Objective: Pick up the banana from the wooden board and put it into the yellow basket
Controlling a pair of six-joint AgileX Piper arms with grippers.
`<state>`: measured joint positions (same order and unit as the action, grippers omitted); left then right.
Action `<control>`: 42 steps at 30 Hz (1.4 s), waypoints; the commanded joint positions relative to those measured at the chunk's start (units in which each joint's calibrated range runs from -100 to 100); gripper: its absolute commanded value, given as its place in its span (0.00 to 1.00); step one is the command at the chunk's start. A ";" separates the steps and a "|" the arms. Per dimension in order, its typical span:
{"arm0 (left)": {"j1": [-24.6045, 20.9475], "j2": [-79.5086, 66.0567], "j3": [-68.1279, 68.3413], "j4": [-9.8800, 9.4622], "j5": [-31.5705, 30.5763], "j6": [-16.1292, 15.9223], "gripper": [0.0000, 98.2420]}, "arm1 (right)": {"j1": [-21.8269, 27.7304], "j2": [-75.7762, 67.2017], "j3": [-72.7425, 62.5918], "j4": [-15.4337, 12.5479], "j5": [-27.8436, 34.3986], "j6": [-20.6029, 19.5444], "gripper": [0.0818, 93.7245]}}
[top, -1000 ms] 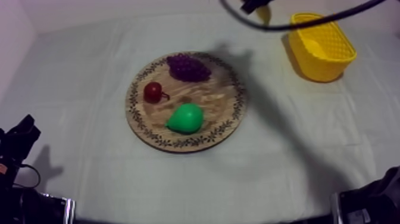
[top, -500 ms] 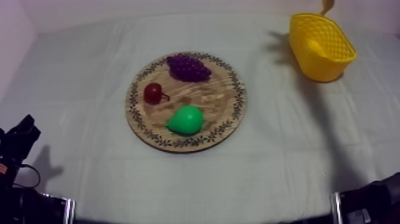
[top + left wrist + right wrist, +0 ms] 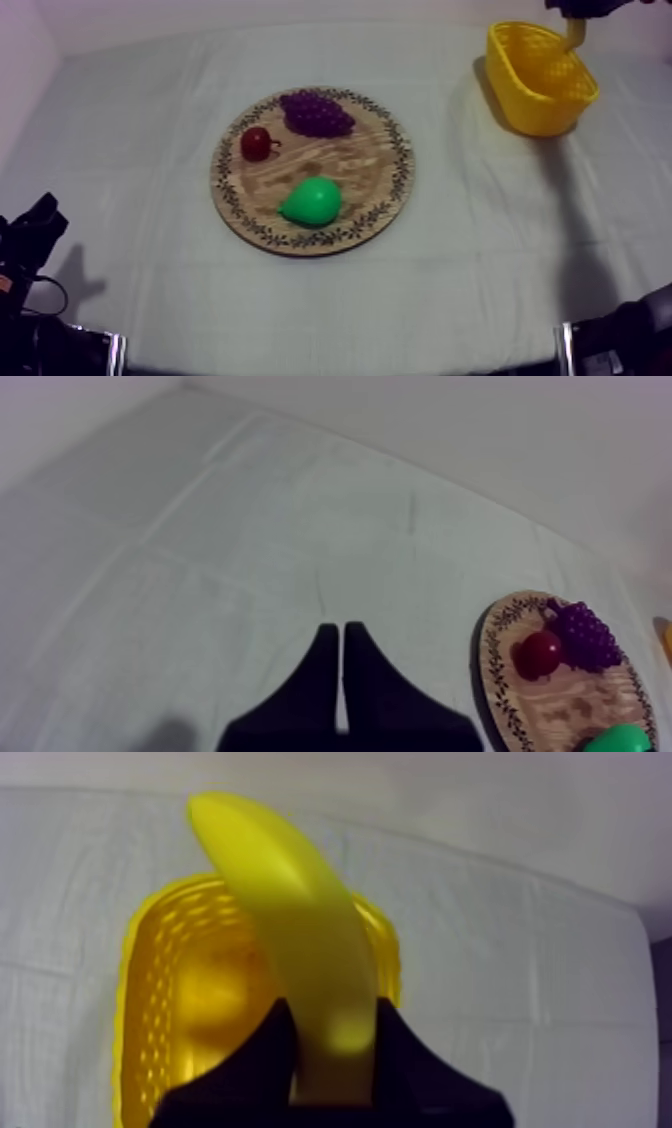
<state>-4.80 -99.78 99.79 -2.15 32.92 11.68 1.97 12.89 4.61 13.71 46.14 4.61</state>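
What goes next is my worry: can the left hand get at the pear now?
Probably yes: the pear lies uncovered on the board, bare cloth between it and the left hand; the right hand holds the banana over the basket.

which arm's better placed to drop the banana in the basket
Right: the right gripper is shut on the banana above the yellow basket; the left gripper is shut, to the left of the wooden board.

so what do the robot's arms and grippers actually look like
Both are black, with a small orange patch on the left arm and a pale label on the right. The left gripper has two flat fingers that widen from narrow tips to a broad base. The right gripper has the same black, tapering fingers.
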 commanded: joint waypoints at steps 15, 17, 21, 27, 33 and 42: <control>-0.01 -0.05 -0.01 -0.03 -0.02 0.02 0.00 | 1.34 6.80 2.03 -0.58 -2.51 1.74 0.50; -0.01 -0.05 -0.01 -0.03 -0.02 0.02 0.00 | 1.19 6.46 2.88 -0.41 -3.41 1.66 0.55; -0.01 -0.05 -0.01 -0.03 -0.02 0.02 0.00 | 1.00 3.83 4.90 -1.07 -5.30 1.50 0.57; -0.01 -0.05 -0.01 -0.03 -0.02 0.01 0.00 | 1.59 -7.18 13.42 -3.96 -13.81 -0.63 0.24; -0.01 -0.05 -0.01 -0.03 -0.02 0.01 0.00 | 1.83 -25.04 29.50 -3.54 -21.13 -4.75 0.04; -0.01 -0.05 -0.01 -0.03 -0.02 0.01 0.00 | 0.79 -53.51 58.24 5.93 -28.11 -15.40 0.01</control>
<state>-4.80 -99.78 99.79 -2.15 32.92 11.68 2.80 -28.24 50.14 17.85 18.95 -7.01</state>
